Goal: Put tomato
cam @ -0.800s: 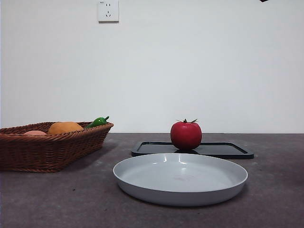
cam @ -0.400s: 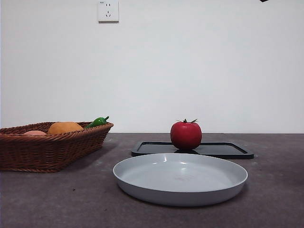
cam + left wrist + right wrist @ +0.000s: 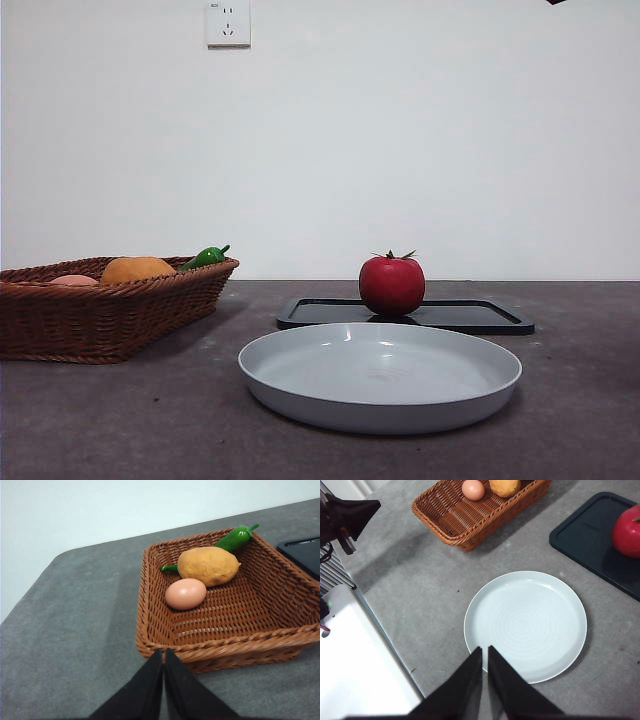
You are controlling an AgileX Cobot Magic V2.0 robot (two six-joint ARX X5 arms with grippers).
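Observation:
The red tomato (image 3: pixel 392 285) with a small green stem stands on a flat black tray (image 3: pixel 470 316) behind an empty grey plate (image 3: pixel 300 372). In the right wrist view the tomato (image 3: pixel 627 531) shows at the edge, on the tray (image 3: pixel 585 537), beyond the plate (image 3: pixel 525 625). My right gripper (image 3: pixel 484 652) is shut and empty, high above the plate's near rim. My left gripper (image 3: pixel 163 654) is shut and empty, just outside the wicker basket's (image 3: pixel 280 639) near wall. In the front view only a dark tip (image 3: pixel 555 2) of an arm shows at the top right.
The brown wicker basket (image 3: pixel 60 320) at the left holds an orange-yellow potato (image 3: pixel 208 566), a pale egg (image 3: pixel 185 593) and a small green pepper (image 3: pixel 235 538). A wall socket (image 3: pixel 228 22) is on the white wall. A white box (image 3: pixel 360 665) stands beside the table.

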